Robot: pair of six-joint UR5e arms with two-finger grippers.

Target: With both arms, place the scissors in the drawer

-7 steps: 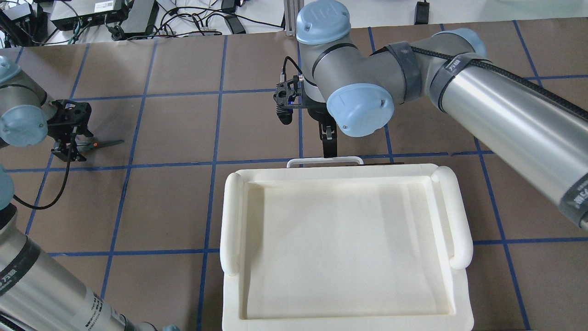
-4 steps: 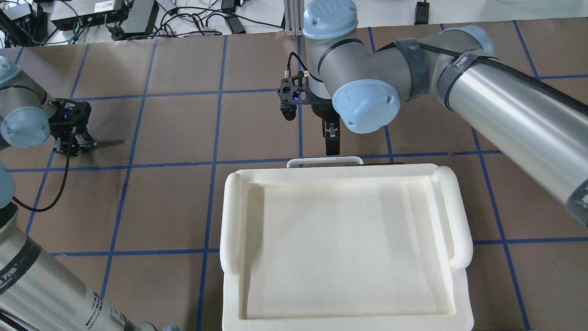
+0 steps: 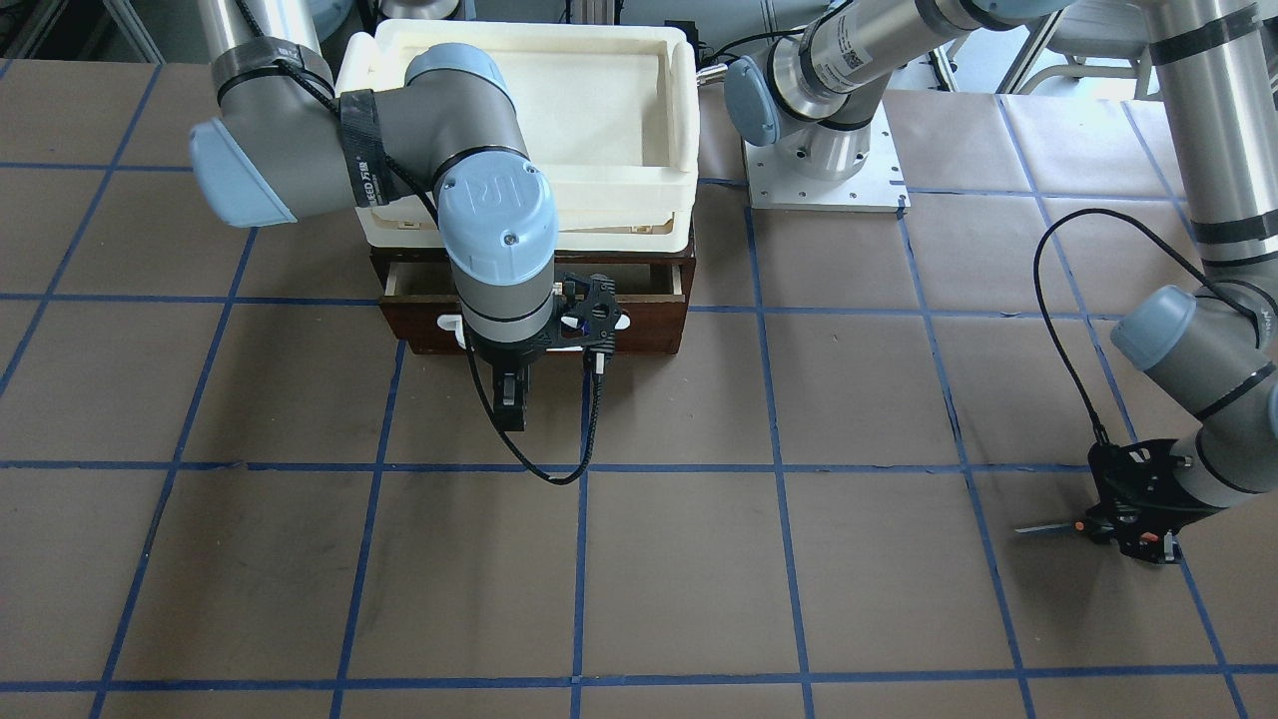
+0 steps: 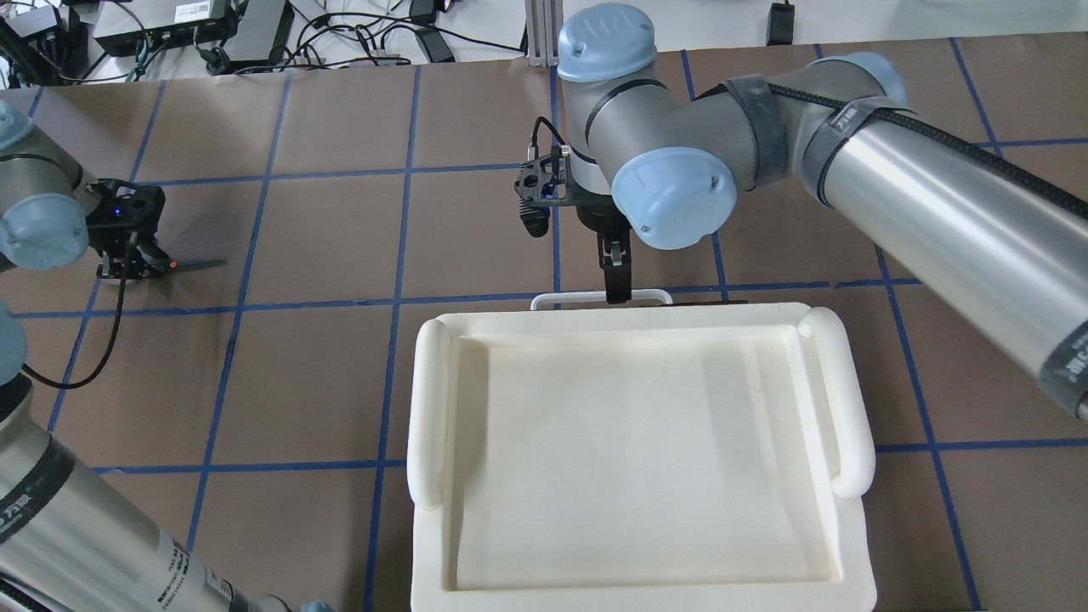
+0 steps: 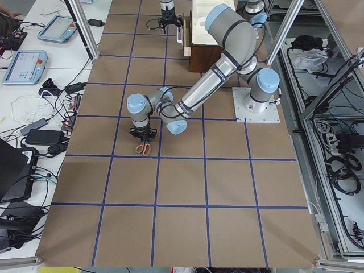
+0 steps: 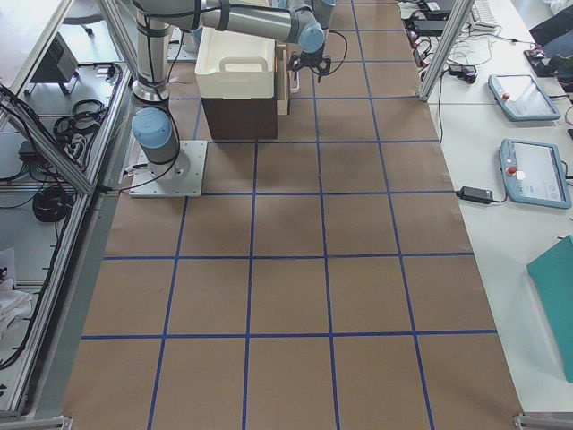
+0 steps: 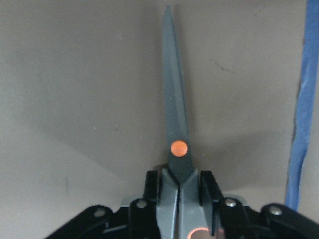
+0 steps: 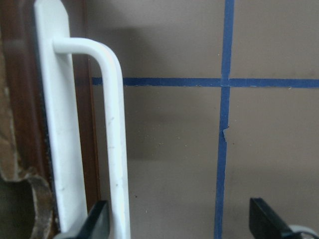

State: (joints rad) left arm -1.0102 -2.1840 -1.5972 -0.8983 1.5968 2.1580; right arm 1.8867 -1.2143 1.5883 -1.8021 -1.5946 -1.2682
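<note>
The scissors (image 4: pixel 194 265) lie flat at the table's far left, dark blades pointing right; they also show in the front view (image 3: pixel 1048 527). My left gripper (image 4: pixel 127 263) is shut on them: in the left wrist view its fingers (image 7: pixel 150 183) clamp the grey shank just behind the orange pivot of the scissors (image 7: pixel 175 119). The drawer (image 3: pixel 639 328) has a dark brown front and stands a little open. My right gripper (image 4: pixel 615 285) is open and empty, with the white bar handle (image 8: pixel 113 149) just inside one of its fingers (image 8: pixel 97 221).
A cream-white plastic tray (image 4: pixel 429 408) sits on top of the brown cabinet above the drawer. Blue tape lines grid the brown table (image 4: pixel 323 382). Cables and boxes lie beyond the far edge (image 4: pixel 170 25).
My right gripper moved a little toward the white handle. My left wrist shifted slightly, still on the scissors, which stay in place.
</note>
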